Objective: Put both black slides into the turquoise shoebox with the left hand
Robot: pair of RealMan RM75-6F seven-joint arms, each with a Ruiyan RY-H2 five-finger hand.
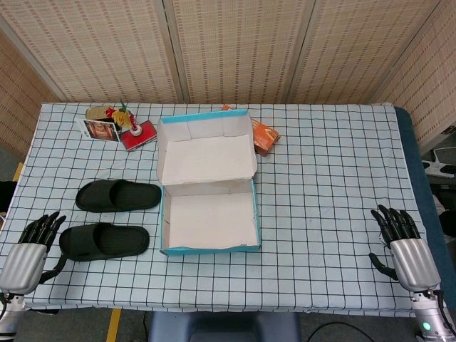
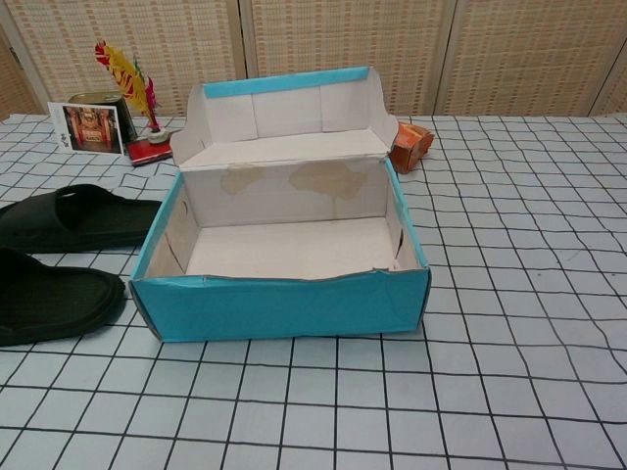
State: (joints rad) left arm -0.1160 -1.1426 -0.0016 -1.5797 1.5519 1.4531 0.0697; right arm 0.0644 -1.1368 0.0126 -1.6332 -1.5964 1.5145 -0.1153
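On the desk (image 1: 320,185), left robot hand (image 1: 32,246) empty, fingers apart, beside near slide (image 1: 104,241); far slide (image 1: 118,195) crowds it, shoebox (image 1: 209,247) wall may snag.

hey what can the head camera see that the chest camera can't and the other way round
Only the head view shows the left hand and right hand, both open and holding nothing, plus the table's near edge.

Only the chest view shows the turquoise front wall of the shoebox face on.

Both show the empty shoebox with its lid folded back, the two black slides to its left, and the small orange box behind it.
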